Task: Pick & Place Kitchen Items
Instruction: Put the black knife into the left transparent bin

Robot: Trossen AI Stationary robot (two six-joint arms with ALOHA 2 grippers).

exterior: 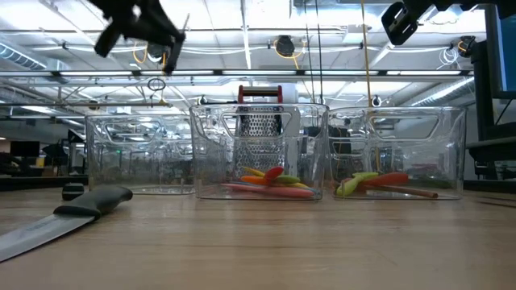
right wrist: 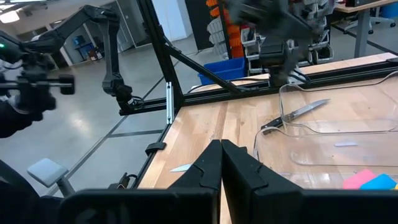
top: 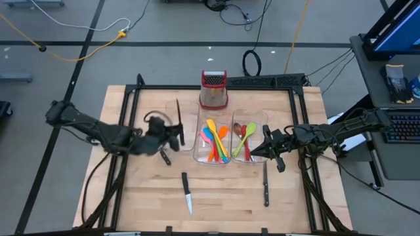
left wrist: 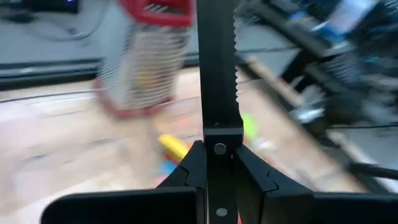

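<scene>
The left end effector [top: 172, 136] is clenched on a black-handled serrated knife [top: 178, 121], held clear above the counter [top: 131, 196]. The blade runs toward 12 o'clock in the high view. The empty left bin [top: 187, 105] lies just at 2 o'clock from it, so a short carry that way looks like the coming move, and the left arm is plainly the nearer one. The knife is slim and dark, its toothed edge showing in the left wrist view [left wrist: 219, 74]. The right end effector [top: 268, 145] hangs clenched and empty at the right bin's [top: 237, 113] 3 o'clock edge. Two more knives [top: 186, 193] lie on the counter at 6 o'clock.
</scene>
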